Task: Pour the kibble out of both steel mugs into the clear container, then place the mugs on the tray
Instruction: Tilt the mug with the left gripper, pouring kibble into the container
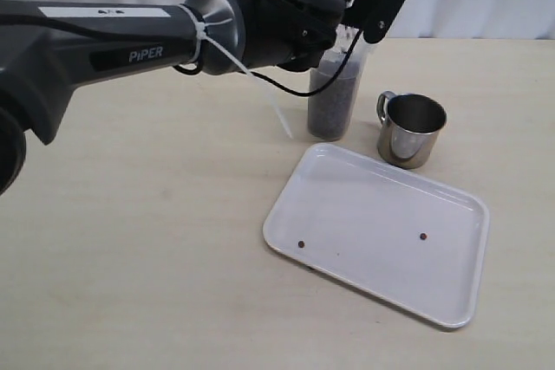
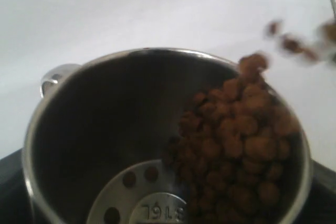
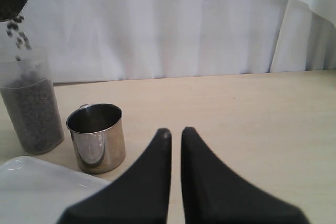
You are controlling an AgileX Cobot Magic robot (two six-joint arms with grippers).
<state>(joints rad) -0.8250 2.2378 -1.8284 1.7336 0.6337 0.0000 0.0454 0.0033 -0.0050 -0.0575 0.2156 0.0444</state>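
Left arm (image 1: 104, 41) raised, tilted; right fingers (image 3: 149, 182) closed

Exterior looks down, left wrist close into mug (image 2: 94, 129), right wrist low, shares container (image 3: 31, 108)

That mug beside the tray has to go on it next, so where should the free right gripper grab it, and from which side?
Probably take the standing steel mug by its wall over the open rim, coming from the side away from the clear container. It stands upright, its loop handle points toward that container, and the tray crowds its near side.
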